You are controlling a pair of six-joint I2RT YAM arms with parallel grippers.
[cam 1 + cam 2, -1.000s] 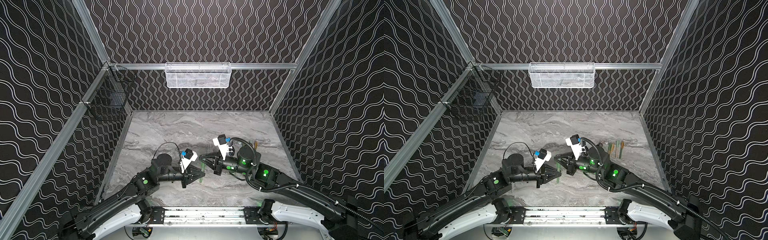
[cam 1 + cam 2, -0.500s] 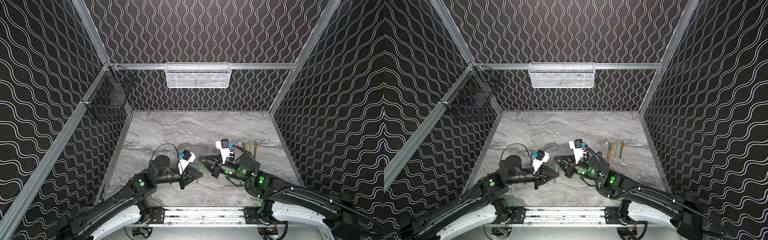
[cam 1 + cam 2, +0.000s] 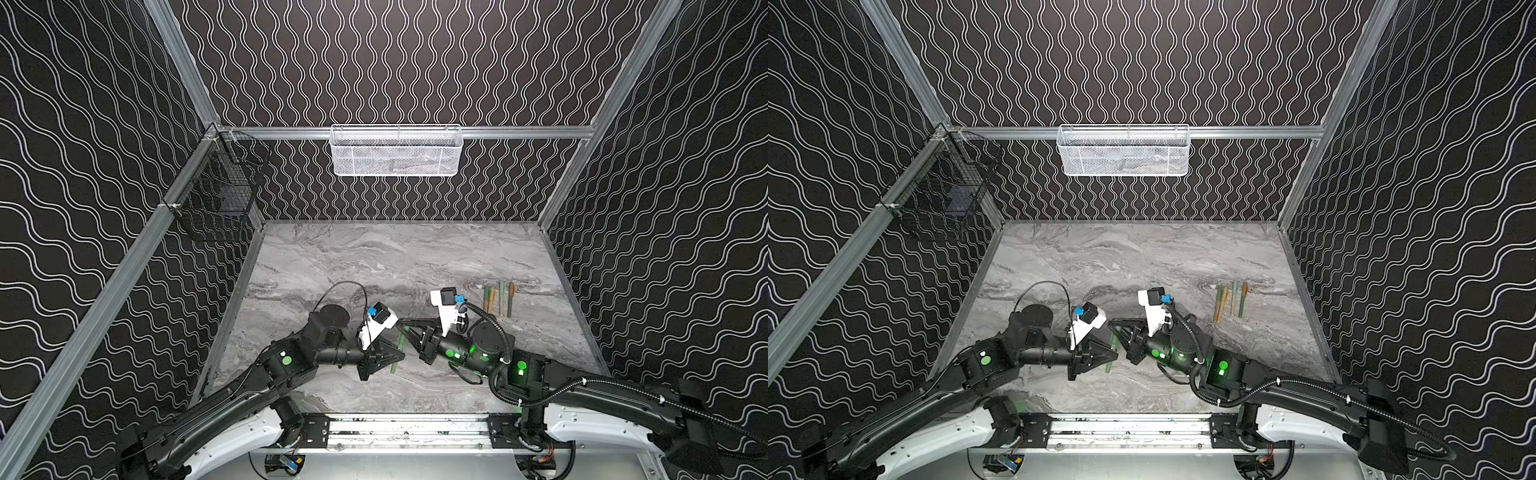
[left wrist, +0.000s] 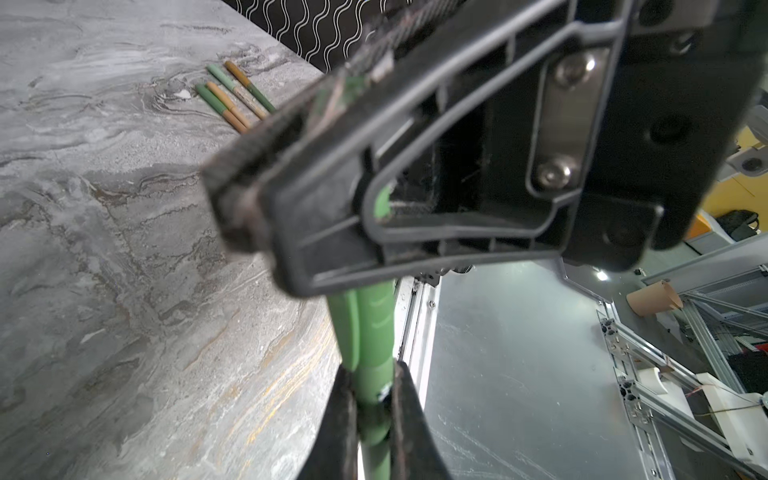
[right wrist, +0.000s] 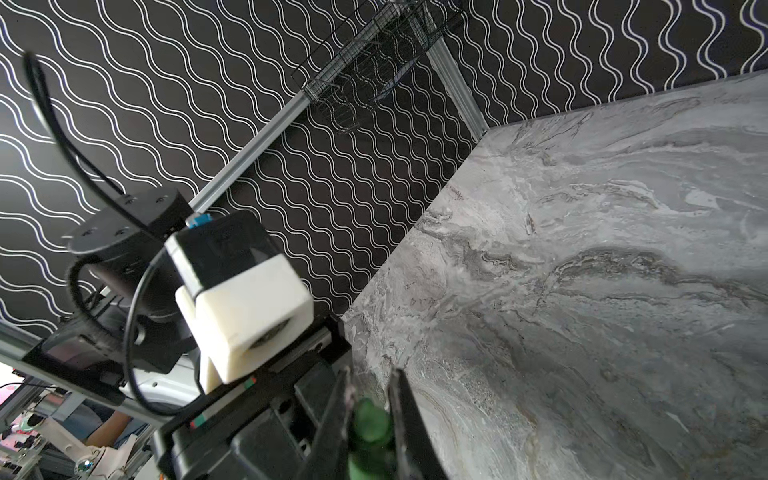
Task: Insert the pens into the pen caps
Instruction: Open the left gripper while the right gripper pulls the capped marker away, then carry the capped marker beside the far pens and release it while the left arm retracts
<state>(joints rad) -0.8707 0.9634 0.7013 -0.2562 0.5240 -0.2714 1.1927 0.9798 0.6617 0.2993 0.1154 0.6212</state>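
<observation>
Left wrist view | left gripper (image 4: 373, 370) clamped on green pen (image 4: 374, 415) | right gripper (image 5: 370, 376) clamped on green pen cap (image 4: 368, 316) | barrel's white marking (image 4: 384, 391) unreadable

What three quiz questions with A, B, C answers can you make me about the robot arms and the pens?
1. Where do the loose pens lie?
A in a white basket
B on the table, on the right arm's side
C on the floor

2. How many pens are in that group?
A two
B four
C seven

3. What is happening to the green pen?
A it lies alone on the table
B it stands in a cup
C both grippers hold it

Answers:
1 B, they rest in a row on the marble top in both top views.
2 B, four sticks lie side by side.
3 C, the left gripper and the right gripper are each shut on it.
</observation>
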